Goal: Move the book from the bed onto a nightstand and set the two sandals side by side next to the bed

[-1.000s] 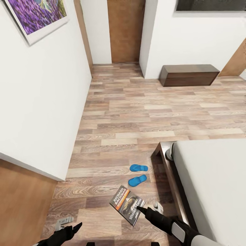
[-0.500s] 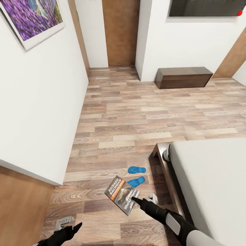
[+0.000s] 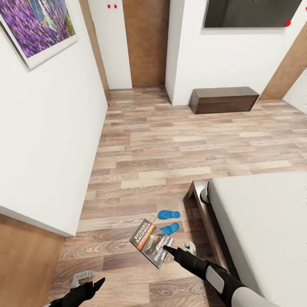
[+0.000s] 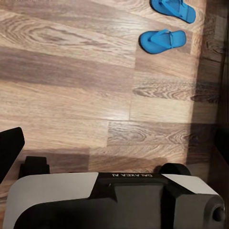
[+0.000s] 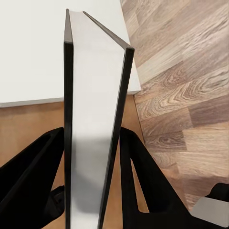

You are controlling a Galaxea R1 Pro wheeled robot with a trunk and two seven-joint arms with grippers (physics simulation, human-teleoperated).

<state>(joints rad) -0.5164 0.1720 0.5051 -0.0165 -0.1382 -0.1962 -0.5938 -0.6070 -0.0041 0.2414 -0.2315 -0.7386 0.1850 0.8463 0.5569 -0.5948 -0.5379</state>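
The book [image 3: 150, 243], dark with an orange band and white lettering, hangs above the wood floor with my right gripper [image 3: 167, 249] shut on its near edge. In the right wrist view its pale page edge [image 5: 93, 100] stands between the two black fingers. Two blue sandals [image 3: 169, 214] [image 3: 170, 228] lie roughly side by side on the floor beside the bed [image 3: 260, 221]; the book overlaps the nearer one in the head view. The left wrist view also has both sandals [image 4: 162, 40] [image 4: 174, 7]. My left gripper [image 3: 91, 285] hangs low, open and empty. The nightstand is out of view.
A white wall [image 3: 51, 140] with a lavender picture [image 3: 36, 23] runs along the left. A low dark bench [image 3: 224, 99] stands against the far wall beside a wooden door [image 3: 147, 42]. Open plank floor [image 3: 170, 145] lies between. My own base [image 4: 114, 200] is below the left wrist.
The camera has shifted, so the whole room sits differently in the head view. My right arm has carried the book forward, toward the sandals. The left gripper has stayed put.
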